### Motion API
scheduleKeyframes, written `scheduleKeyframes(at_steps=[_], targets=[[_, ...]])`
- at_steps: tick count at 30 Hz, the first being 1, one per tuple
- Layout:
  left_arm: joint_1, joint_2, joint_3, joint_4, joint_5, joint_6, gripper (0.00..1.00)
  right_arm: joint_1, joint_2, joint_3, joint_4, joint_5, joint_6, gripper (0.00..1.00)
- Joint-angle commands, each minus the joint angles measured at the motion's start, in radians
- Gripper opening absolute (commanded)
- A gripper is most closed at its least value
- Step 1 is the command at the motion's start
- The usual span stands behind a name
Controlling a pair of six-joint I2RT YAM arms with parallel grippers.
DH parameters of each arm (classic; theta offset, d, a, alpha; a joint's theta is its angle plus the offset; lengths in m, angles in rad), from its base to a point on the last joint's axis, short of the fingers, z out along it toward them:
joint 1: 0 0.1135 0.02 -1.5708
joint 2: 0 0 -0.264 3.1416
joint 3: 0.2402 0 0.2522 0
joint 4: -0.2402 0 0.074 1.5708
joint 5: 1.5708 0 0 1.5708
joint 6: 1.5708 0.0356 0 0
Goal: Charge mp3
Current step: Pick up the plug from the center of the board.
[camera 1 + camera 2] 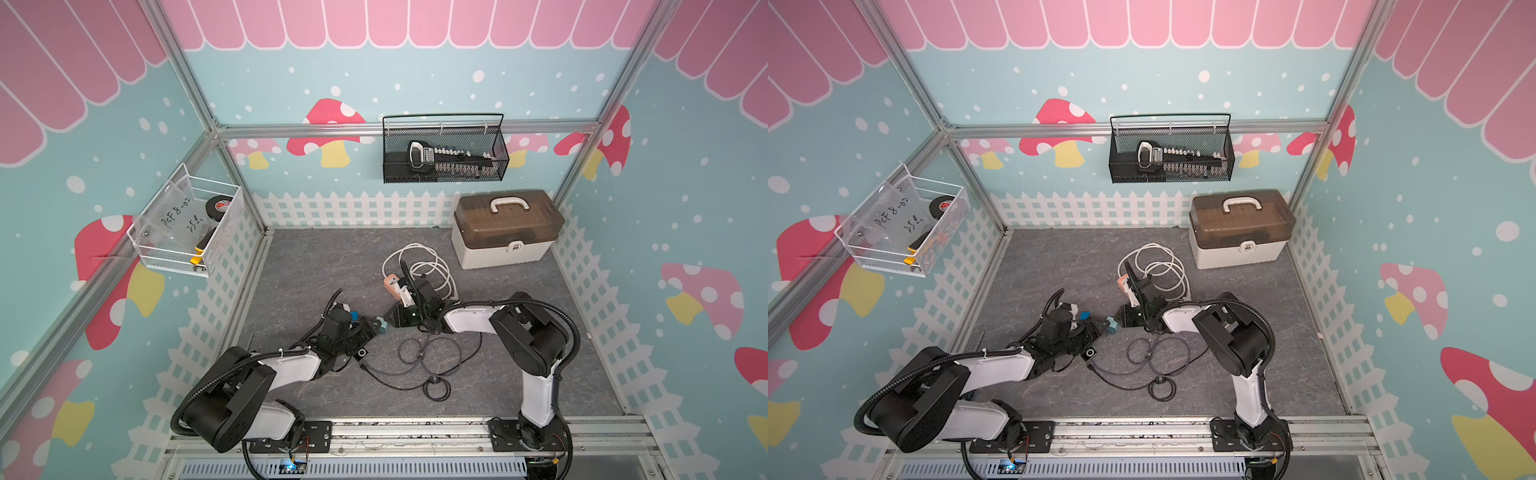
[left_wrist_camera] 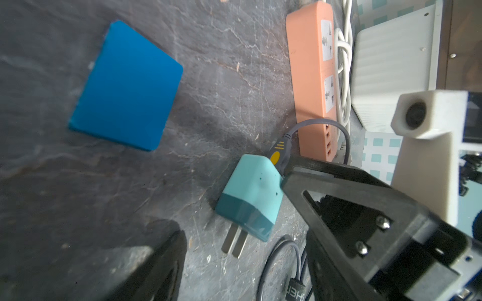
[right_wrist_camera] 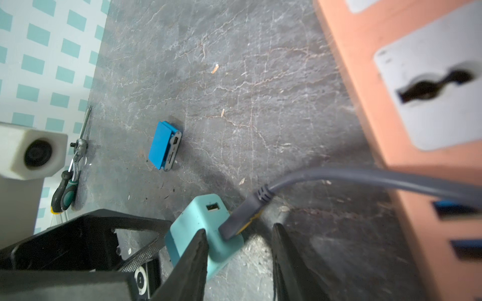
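Note:
The mp3 (image 1: 363, 353), small and black with a round wheel (image 3: 140, 280), lies on the grey mat under my left wrist, with a grey cable (image 2: 323, 122) leading from it. The cable's plug (image 3: 236, 221) sits at the face of a teal charger (image 1: 380, 325) lying between both grippers. My right gripper (image 3: 239, 229) is open. Its jaws straddle the plug and the charger's corner, one finger (image 2: 287, 174) against the charger. My left gripper (image 2: 245, 271) is open, and the charger's prongs (image 2: 234, 245) point toward it. An orange power strip (image 1: 390, 284) lies behind.
A blue clip-type player (image 1: 353, 316) lies beside my left gripper. The strip's white cord (image 1: 415, 257) is coiled by a brown-lidded toolbox (image 1: 507, 228). A screwdriver (image 3: 62, 192) and ratchet lie at the left fence. Wire baskets (image 1: 444, 149) hang on the walls.

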Motion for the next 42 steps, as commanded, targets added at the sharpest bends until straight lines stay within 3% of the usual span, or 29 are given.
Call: scheduleKeyframes(at_steps=[1,6,13,23,32,42], targets=[[0.007,-0.001,-0.022,-0.057,-0.025,-0.008,0.73,-0.003,0.027,0.027,-0.009,0.047,0.040,0.37],[0.011,-0.033,-0.073,0.006,-0.032,-0.030,0.73,-0.003,0.033,0.034,-0.009,0.040,0.096,0.36],[0.011,-0.123,-0.085,-0.051,-0.071,-0.002,0.73,-0.001,0.020,0.078,-0.071,0.063,0.158,0.38],[0.011,-0.188,-0.096,-0.105,-0.095,0.023,0.73,0.021,0.066,0.211,-0.306,0.134,0.120,0.33],[0.012,-0.229,-0.097,-0.151,-0.106,0.035,0.73,0.050,0.067,0.265,-0.450,0.193,0.075,0.35],[0.011,-0.251,-0.102,-0.171,-0.107,0.038,0.73,0.068,0.110,0.328,-0.490,0.199,0.066,0.31]])
